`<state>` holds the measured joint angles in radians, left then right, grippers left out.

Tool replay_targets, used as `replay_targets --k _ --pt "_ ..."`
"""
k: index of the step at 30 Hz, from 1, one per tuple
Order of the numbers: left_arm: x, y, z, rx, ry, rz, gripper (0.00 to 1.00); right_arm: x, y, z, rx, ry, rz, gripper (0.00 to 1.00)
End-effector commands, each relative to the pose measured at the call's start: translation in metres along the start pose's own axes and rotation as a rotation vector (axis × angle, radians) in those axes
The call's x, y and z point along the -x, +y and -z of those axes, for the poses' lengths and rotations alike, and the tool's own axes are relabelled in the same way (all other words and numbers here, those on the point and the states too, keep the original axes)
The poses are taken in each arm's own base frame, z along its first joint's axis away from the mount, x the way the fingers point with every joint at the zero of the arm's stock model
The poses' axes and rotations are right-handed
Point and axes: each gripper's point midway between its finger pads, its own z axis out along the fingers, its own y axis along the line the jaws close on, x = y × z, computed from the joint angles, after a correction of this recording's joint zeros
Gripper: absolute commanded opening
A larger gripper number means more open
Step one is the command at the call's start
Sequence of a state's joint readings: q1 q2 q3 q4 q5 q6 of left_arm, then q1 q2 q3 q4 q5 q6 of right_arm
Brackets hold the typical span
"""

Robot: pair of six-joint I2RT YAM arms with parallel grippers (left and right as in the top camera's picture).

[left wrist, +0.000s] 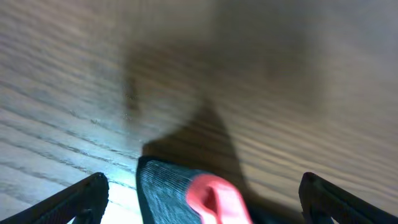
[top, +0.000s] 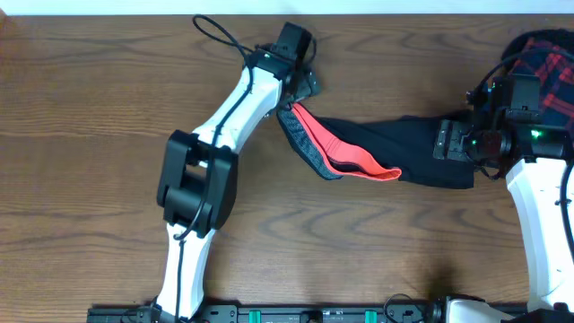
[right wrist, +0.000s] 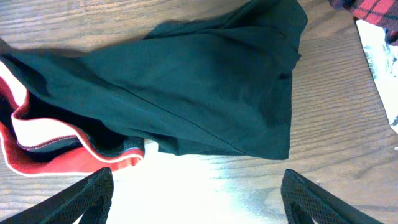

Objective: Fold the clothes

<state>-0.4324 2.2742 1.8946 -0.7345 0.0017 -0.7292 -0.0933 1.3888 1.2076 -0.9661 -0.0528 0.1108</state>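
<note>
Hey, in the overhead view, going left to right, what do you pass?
Left arm's elbow → left claw → red-edged waistband → black trouser legs → right claw → plaid garment.

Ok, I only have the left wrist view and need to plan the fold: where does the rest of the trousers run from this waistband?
Observer: The trousers stretch from the waistband across to the right, ending at the right gripper.
Operator: Is that gripper holding them?
Observer: No, it is open, its fingers high over the cloth near its edge.
Operator: Anything else nearby?
Observer: A plaid garment lies in the far right corner, beyond that arm.
</note>
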Motion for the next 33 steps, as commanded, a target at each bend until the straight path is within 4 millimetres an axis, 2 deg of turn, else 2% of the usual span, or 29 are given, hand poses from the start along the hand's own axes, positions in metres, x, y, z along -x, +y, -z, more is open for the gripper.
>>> replay_targets --k 1,11,17,22,27,33 --pt "0.003 0.002 -0.002 0.010 -0.006 0.004 0.98 0.004 0.000 0.005 0.008 -0.020 -0.001 0.84" --pt "-0.008 0.009 -0.012 0.041 0.026 -0.002 0.99 0.004 0.000 0.005 0.008 -0.020 -0.001 0.84" --pt "-0.011 0.012 -0.018 0.051 0.036 -0.002 0.82 0.004 0.000 0.005 0.008 -0.019 -0.001 0.84" --pt "-0.012 0.013 -0.021 0.058 0.037 -0.003 0.81 0.003 0.000 0.005 0.007 -0.017 -0.001 0.84" --pt "-0.012 0.014 -0.022 0.057 0.035 0.001 0.75 0.003 0.000 0.005 0.007 -0.015 -0.001 0.84" --pt "-0.017 0.017 -0.027 0.066 0.043 0.029 0.75 0.003 0.000 0.005 0.008 -0.015 -0.001 0.84"
